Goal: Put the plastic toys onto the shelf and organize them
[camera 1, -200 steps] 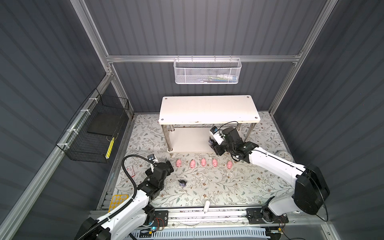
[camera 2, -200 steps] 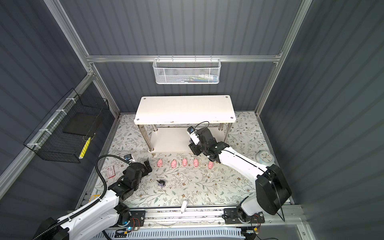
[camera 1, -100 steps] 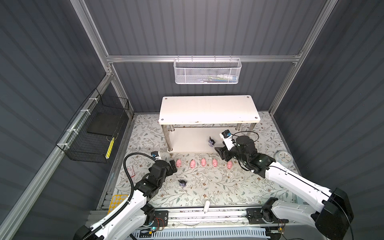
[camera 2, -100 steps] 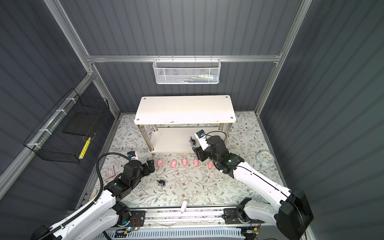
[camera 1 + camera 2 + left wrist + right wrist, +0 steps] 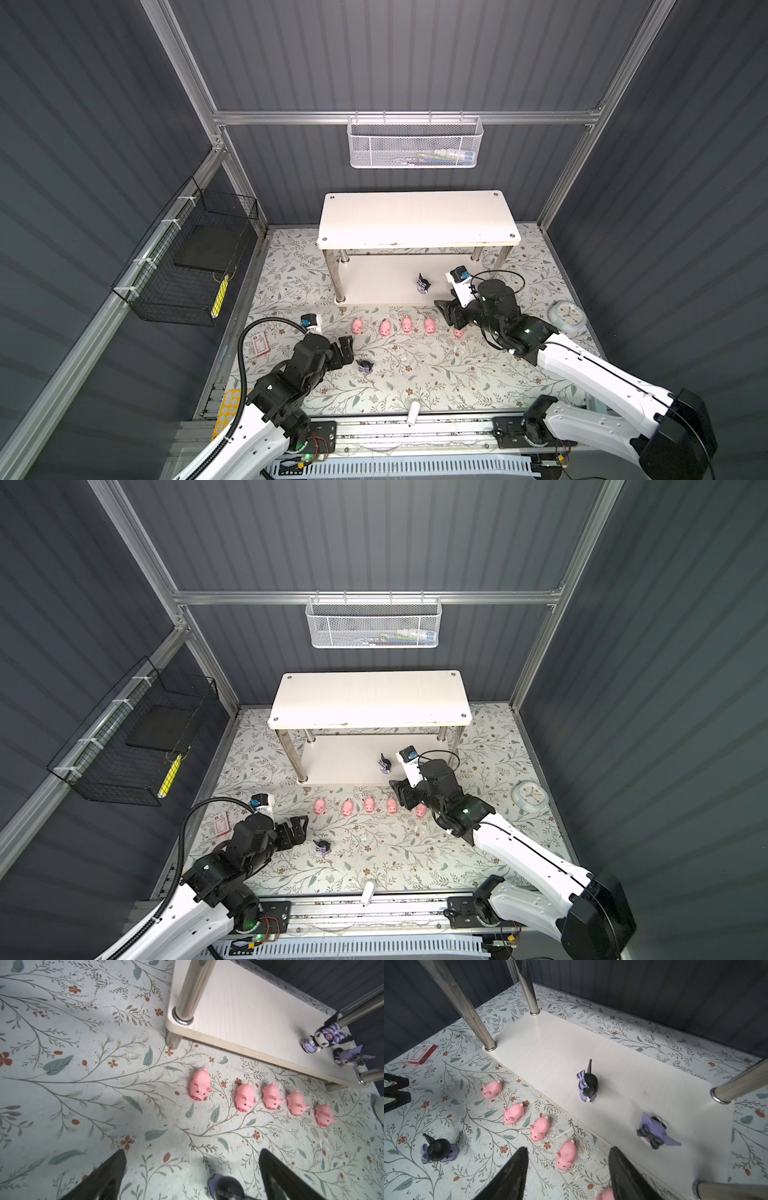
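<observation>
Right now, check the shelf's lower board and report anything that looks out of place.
The paler purple figurine appears tipped over on the lower board, while the darker figurine beside it stands upright.

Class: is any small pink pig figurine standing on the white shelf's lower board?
No: all five small pink pig figurines stand on the floral mat, off the white shelf's lower board.

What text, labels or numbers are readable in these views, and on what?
Nothing legible in any view.
Red-and-white box: print on its white face, too small to read.
Yellow strip in the black wire basket: blurred, no readable marks.
Clock-like dish: face marks too small to read.
</observation>
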Robot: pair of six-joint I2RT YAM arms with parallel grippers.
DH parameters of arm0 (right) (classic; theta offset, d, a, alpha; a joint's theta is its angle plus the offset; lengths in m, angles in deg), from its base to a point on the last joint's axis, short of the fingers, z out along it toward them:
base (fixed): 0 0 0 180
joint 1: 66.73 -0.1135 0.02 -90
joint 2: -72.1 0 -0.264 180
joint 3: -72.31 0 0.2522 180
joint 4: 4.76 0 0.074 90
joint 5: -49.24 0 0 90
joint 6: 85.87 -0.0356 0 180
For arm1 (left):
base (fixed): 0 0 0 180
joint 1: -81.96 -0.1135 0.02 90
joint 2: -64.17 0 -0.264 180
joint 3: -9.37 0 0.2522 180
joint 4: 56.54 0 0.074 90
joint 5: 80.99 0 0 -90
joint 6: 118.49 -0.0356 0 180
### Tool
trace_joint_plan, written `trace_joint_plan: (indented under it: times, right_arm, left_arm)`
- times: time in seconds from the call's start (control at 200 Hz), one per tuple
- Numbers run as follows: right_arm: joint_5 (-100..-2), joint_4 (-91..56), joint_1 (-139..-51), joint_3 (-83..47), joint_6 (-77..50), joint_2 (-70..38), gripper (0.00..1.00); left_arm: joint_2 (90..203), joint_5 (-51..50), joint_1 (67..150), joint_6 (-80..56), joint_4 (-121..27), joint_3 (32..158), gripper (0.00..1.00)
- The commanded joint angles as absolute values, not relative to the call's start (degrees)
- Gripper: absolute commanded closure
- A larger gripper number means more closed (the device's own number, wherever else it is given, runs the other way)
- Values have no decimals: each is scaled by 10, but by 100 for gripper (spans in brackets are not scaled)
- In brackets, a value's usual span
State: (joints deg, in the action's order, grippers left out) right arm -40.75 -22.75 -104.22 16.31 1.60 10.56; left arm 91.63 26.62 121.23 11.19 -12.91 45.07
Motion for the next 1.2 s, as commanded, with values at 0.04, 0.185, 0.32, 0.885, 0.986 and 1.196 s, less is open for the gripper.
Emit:
trace_joint_plan:
  times: [0.04, 0.185, 0.32, 0.885, 0.986, 1.196]
  right_arm:
    - [-397, -210, -1043, 180, 7, 111, 36]
    - [-391, -211, -1043, 182, 9, 114, 36]
    - [-387, -214, -1039, 187, 11, 118, 36]
    - [-415, -175, -1018, 215, 5, 103, 35]
    - [-418, -169, -1014, 220, 3, 104, 35]
    - [-423, -167, -1010, 223, 3, 106, 35]
  left_arm:
    - [928, 288, 1249, 136, -108, 458, 0]
    - [1002, 376, 1353, 146, -150, 460, 0]
    - [1064, 483, 1465, 170, -149, 484, 0]
    - [1126, 449, 1512, 209, -182, 470, 0]
    - [1127, 440, 1512, 212, -178, 466, 0]
    - [1153, 425, 1512, 217, -179, 460, 0]
